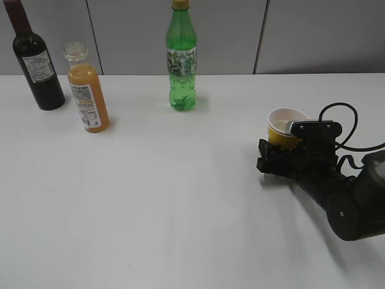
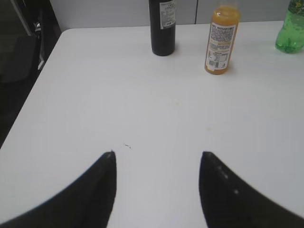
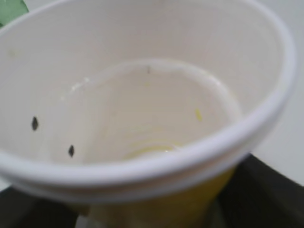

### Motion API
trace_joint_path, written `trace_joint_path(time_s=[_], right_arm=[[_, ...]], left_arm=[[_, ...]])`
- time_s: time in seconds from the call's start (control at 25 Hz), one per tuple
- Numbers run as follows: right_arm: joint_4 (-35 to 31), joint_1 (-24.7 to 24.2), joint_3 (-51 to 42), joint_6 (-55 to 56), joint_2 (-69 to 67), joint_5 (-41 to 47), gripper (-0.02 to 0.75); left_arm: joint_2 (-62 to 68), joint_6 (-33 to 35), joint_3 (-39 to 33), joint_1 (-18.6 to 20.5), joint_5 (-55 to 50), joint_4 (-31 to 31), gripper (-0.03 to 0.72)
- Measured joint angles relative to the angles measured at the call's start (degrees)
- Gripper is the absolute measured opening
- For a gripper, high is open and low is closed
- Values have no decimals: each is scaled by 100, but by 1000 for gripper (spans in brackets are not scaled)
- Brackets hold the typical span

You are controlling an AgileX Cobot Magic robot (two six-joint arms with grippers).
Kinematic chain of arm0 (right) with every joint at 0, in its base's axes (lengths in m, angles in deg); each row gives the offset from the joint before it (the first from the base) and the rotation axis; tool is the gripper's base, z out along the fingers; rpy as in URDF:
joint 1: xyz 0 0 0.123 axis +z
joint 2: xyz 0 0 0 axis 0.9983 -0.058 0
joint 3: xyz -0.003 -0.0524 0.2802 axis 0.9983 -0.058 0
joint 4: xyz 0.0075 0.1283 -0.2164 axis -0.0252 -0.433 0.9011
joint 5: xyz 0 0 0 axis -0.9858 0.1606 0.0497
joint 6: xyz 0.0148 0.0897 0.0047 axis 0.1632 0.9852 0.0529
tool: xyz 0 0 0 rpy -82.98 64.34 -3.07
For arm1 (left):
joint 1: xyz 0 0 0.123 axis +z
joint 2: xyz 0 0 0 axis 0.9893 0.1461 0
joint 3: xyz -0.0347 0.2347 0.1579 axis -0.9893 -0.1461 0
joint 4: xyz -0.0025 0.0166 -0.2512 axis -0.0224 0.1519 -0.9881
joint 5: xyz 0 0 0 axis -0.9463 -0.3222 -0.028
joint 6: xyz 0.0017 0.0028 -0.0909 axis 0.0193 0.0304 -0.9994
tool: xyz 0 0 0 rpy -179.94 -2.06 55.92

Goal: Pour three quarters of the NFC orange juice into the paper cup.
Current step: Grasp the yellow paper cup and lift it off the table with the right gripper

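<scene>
The NFC orange juice (image 1: 88,96) stands upright and capless at the back left of the table, nearly full; it also shows in the left wrist view (image 2: 221,40). The paper cup (image 1: 283,123), yellow with a white rim, sits at the right between the fingers of my right gripper (image 1: 278,155). In the right wrist view the paper cup (image 3: 142,95) fills the frame, with only a thin trace of yellowish liquid at its bottom. The right gripper (image 3: 142,211) is closing on its yellow wall. My left gripper (image 2: 156,156) is open and empty above bare table, well short of the juice bottle.
A dark wine bottle (image 1: 37,60) stands left of the juice, also seen in the left wrist view (image 2: 162,26). A tall green soda bottle (image 1: 181,60) stands at the back centre, also in the left wrist view (image 2: 290,33). The white table's (image 1: 180,198) left edge (image 2: 28,95) drops off.
</scene>
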Motion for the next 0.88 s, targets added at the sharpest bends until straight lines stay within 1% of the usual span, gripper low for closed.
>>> trace_joint_path(time_s=[0.36, 0.72, 0.88], right_arm=[[-17, 0, 0, -209, 0, 5, 455], [-12, 0, -6, -235, 0, 5, 454], [130, 0, -160, -258, 89, 24, 452]], left_arm=[[0, 0, 0, 0, 0, 0, 425], [0, 0, 0, 0, 0, 0, 425], [0, 0, 0, 0, 0, 0, 425]])
